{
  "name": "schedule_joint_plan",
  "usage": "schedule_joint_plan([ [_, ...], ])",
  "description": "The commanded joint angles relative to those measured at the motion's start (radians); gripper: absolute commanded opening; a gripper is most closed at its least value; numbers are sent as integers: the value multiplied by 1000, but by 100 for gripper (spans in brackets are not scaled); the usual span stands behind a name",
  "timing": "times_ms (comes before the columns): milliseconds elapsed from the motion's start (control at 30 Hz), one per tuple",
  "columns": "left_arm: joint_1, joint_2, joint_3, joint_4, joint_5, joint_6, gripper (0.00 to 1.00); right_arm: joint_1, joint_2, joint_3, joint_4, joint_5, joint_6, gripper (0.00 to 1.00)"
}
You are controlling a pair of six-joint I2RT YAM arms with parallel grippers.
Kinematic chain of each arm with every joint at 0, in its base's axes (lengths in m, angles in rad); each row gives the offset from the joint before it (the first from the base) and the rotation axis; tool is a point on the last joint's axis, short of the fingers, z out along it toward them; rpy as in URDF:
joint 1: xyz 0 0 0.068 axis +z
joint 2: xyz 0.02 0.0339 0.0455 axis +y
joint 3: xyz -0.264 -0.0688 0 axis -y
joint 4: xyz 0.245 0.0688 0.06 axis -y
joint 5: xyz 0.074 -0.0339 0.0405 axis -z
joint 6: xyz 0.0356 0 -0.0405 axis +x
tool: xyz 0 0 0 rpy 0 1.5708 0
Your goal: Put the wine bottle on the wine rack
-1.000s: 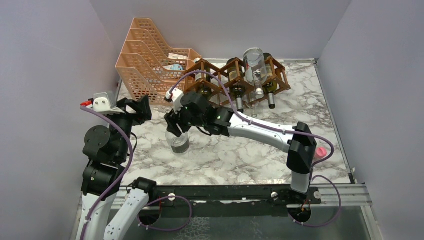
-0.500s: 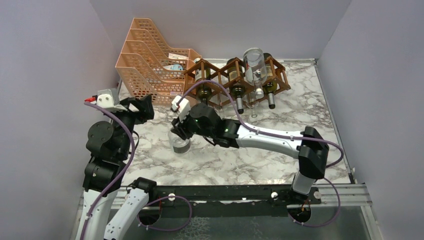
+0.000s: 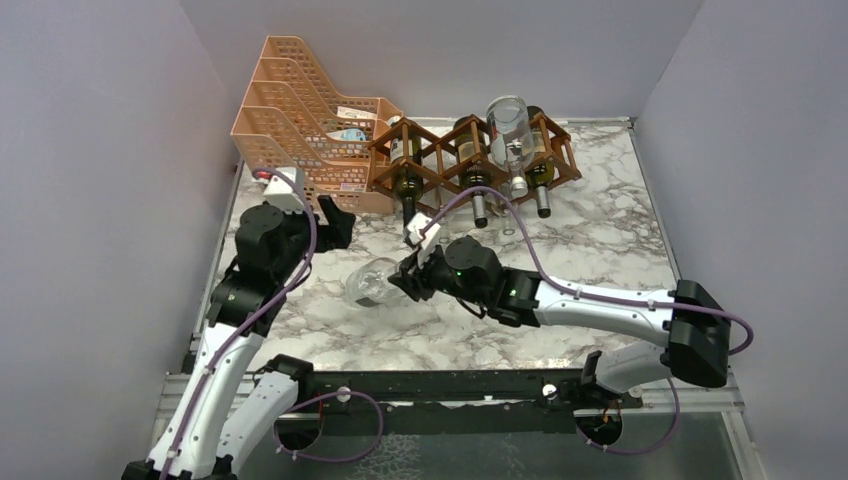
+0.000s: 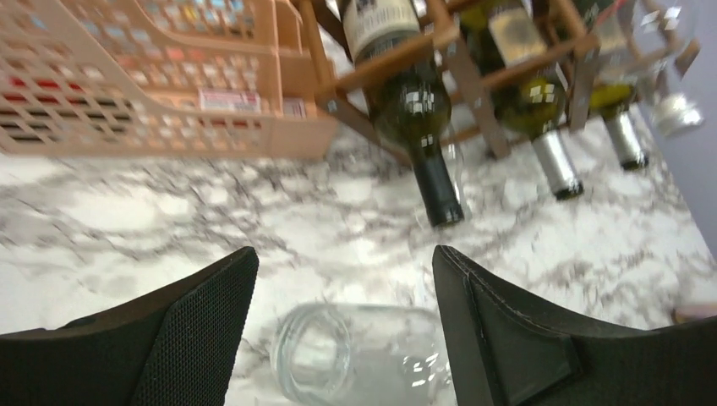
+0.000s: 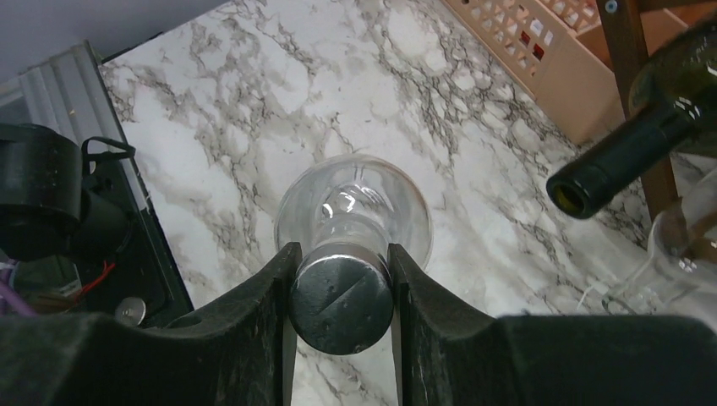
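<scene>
Well out in front of the wine rack [image 3: 437, 153], over the marble desk [image 3: 600, 230], the right gripper [image 5: 341, 283] is clamped tight on the capped end of the clear wine bottle [image 5: 351, 207], one finger on each side of the neck. That bottle is tipped nearly onto its side, base pointing away from the gripper; whether it touches the desk, can't tell. Closer to the rack, the left gripper [image 4: 342, 271] hangs well above the bottle's base, jaws spread wide, nothing in them. At the rack itself, dark bottles [image 4: 414, 110] fill the openings, necks forward, and a second clear bottle [image 3: 508, 125] lies on top. Just beside the rack's left end sits an orange file tray [image 3: 290, 110].
</scene>
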Motion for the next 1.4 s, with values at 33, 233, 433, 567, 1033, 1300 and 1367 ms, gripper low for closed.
schedule_joint_plan([
  [33, -5, 40, -102, 6, 201, -42, 81, 7, -60, -123, -151, 41, 92, 1],
  [233, -5, 68, -201, 54, 257, -85, 84, 6, -114, -197, -198, 35, 140, 1],
  [433, -4, 138, -244, 53, 217, -83, 87, 7, -128, -235, -240, 18, 167, 1],
  [567, -5, 183, -261, 53, 162, -89, 88, 7, -109, -256, -254, 9, 183, 1],
  [1033, -5, 304, -274, 54, 182, -91, 88, 7, 20, -235, -289, 25, 196, 13],
  [1300, -9, 366, -276, 61, 247, -82, 81, 7, 60, -216, -310, 36, 215, 31],
  [1367, -14, 372, -276, 61, 252, -80, 79, 6, 65, -208, -315, 39, 217, 36],
])
